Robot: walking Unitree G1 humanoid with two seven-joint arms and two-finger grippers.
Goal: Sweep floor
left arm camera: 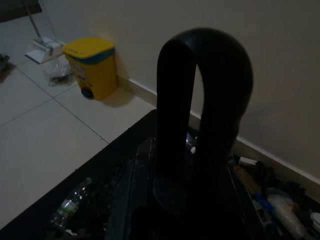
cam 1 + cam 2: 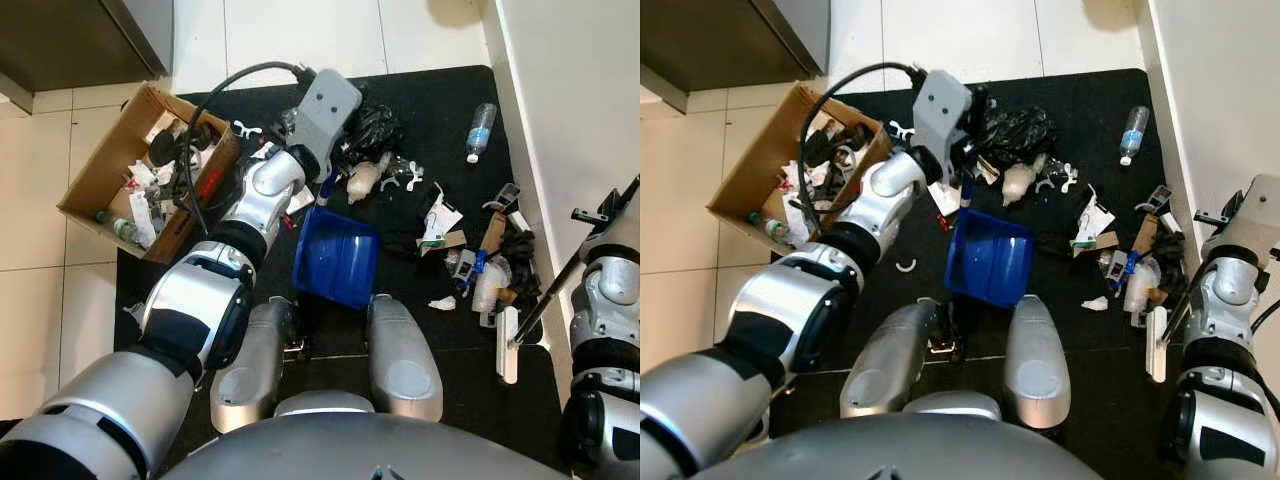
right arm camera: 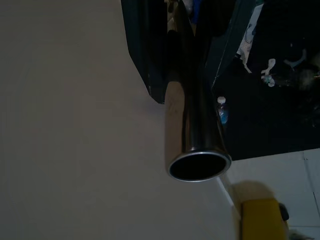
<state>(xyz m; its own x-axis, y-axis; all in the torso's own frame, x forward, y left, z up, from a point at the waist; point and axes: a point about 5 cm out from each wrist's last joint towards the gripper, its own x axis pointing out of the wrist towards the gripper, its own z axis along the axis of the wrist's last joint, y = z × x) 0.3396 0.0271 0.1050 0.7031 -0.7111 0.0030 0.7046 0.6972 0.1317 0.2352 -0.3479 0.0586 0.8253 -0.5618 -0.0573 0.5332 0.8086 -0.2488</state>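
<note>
the fingers of the left gripper (image 2: 322,178) grasp the handle of the blue dustpan (image 2: 337,258), which lies on the black mat (image 2: 420,100) just in front of the robot's feet. for the right gripper (image 3: 192,30) i cannot tell how the fingers stand around the broom pole (image 3: 192,100). the broom head (image 2: 508,345) rests at the right, and its pole slants up to the right arm. the litter (image 2: 470,260) lies between broom and dustpan, so i think the sweep must go leftward.

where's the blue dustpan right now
In the left eye view the blue dustpan lies on the black mat, centre, just ahead of the robot's feet, with scattered trash to its right.
</note>
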